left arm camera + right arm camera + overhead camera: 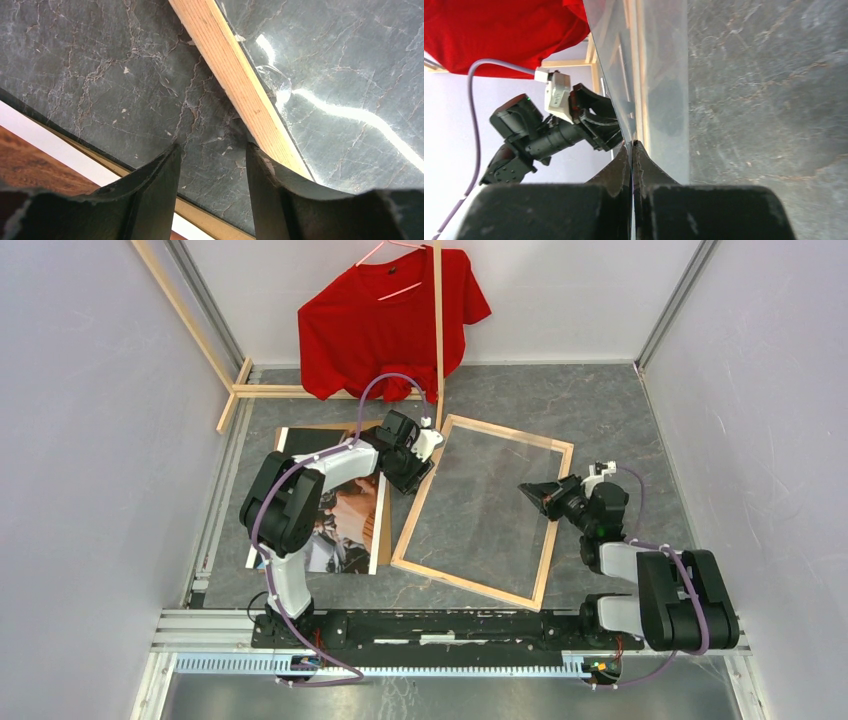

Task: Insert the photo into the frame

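The frame [465,585] lies flat mid-table, pale wood face up. A clear sheet [490,495] sits over its opening. My right gripper [524,489] is shut on the sheet's right edge; in the right wrist view the jaws [631,146] pinch the thin sheet [659,75] edge-on. My left gripper [412,478] hangs open and empty just outside the frame's left rail; the left wrist view shows its gap [211,147] over bare table beside the rail [235,70]. The photo [345,525] lies picture-up on the left, partly under my left arm.
A brown cardboard sheet [384,530] lies under the photo; its tan edge [200,212] shows in the left wrist view. A red shirt [390,315] hangs on a wooden rack [438,320] at the back. White walls enclose three sides.
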Available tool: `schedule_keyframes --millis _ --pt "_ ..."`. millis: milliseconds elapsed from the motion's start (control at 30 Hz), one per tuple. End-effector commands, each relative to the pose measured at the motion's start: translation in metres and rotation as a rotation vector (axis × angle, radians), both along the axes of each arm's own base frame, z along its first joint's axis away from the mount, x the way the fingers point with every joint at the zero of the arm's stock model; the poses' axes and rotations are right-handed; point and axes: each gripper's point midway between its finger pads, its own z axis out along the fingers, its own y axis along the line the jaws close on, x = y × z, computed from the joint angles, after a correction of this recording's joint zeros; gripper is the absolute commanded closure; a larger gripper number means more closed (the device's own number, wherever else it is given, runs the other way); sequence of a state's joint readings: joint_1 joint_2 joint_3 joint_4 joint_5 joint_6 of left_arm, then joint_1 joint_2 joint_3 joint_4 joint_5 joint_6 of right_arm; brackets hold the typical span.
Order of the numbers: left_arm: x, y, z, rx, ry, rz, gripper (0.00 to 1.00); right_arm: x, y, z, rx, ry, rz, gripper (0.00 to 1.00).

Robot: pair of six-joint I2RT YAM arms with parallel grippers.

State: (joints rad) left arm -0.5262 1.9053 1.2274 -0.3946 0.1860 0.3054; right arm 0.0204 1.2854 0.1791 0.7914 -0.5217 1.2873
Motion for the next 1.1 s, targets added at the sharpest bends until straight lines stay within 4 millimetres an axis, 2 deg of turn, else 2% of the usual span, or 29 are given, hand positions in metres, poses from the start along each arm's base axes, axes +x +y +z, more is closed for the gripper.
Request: schedule_keyframes --millis 0,367,567,733,867,967,1067 --pt "-0.02 -0.007 -0.014 -0.015 0.068 -0.042 0.43 0.001 0.015 0.029 0.091 -0.047 0.039 1.0" --pt "-0.023 -0.007 -0.012 -0.029 0.07 -0.047 0.45 0.012 0.022 0.077 0.192 -0.133 0.018 1.0" --pt "-0.021 -0.009 -0.002 -0.075 0.082 -0.039 0.46 0.013 0.028 0.1 0.257 -0.171 0.02 1.0" --pt "-0.014 -0.008 0.021 -0.102 0.059 -0.037 0.42 0.014 0.029 0.106 0.255 -0.175 0.024 1.0" --pt "-0.01 -0.002 0.052 -0.105 0.01 -0.054 0.29 0.014 0.032 0.12 0.264 -0.197 0.047 1.0" --pt "-0.015 0.001 0.071 -0.113 -0.017 -0.072 0.23 0.017 0.033 0.134 0.258 -0.227 0.073 1.0" --pt "-0.026 0.008 0.08 -0.108 -0.017 -0.088 0.18 0.019 0.034 0.142 0.219 -0.242 0.107 1.0"
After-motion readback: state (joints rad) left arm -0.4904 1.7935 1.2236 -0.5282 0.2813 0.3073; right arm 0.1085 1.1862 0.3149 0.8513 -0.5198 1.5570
